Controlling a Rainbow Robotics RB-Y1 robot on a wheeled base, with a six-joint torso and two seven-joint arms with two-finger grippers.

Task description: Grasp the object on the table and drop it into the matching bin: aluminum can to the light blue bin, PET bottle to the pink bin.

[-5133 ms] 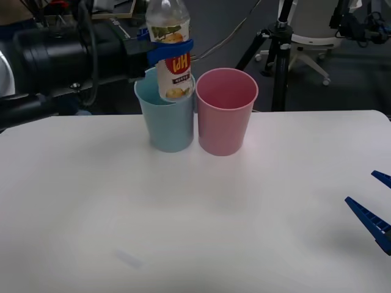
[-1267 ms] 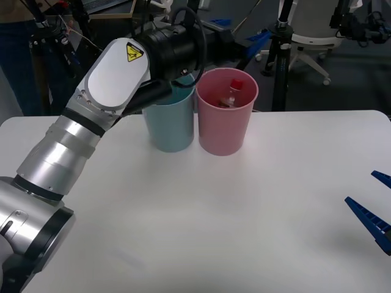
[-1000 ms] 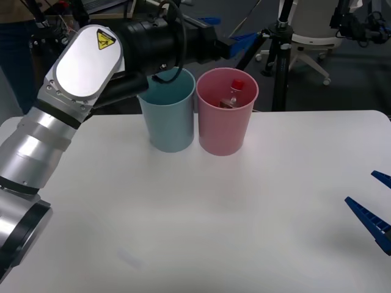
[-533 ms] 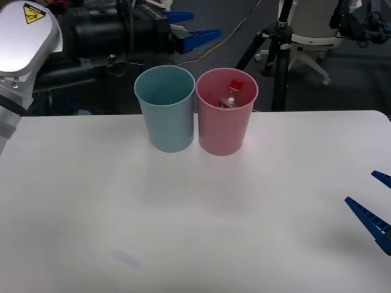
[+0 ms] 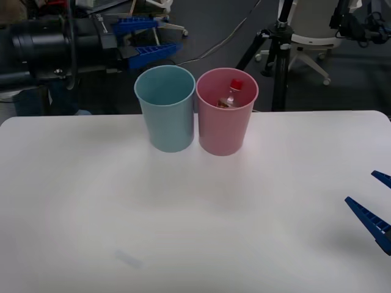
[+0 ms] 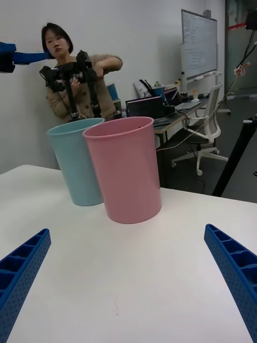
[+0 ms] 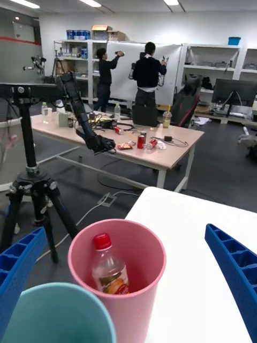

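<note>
Retreat is the step in hand, judged from how things lie: the PET bottle [image 7: 109, 268] stands leaning inside the pink bin [image 5: 226, 111], red cap up, so the drop looks done and what remains is to bring the left arm clear without touching either bucket. To do that well the arm should travel up and away from the rims, staying high over the light blue bin [image 5: 165, 108], which stands just beside the pink one, the two nearly touching; a low sweep could clip a rolled rim and tip a bucket off the white table [image 5: 195, 232]. The left gripper [image 5: 146, 38] hangs above and behind the light blue bin, off the table's far edge, its forearm reaching in level from the robot's left and its two blue ribbed fingers spread wide with nothing between them; in the left wrist view those fingers sit at the two lower corners, well apart, looking down into the pink bin at the bottle. The right gripper [image 6: 128, 289] waits well above the table's near right part, fingers likewise spread and empty, facing both bins from well away.
</note>
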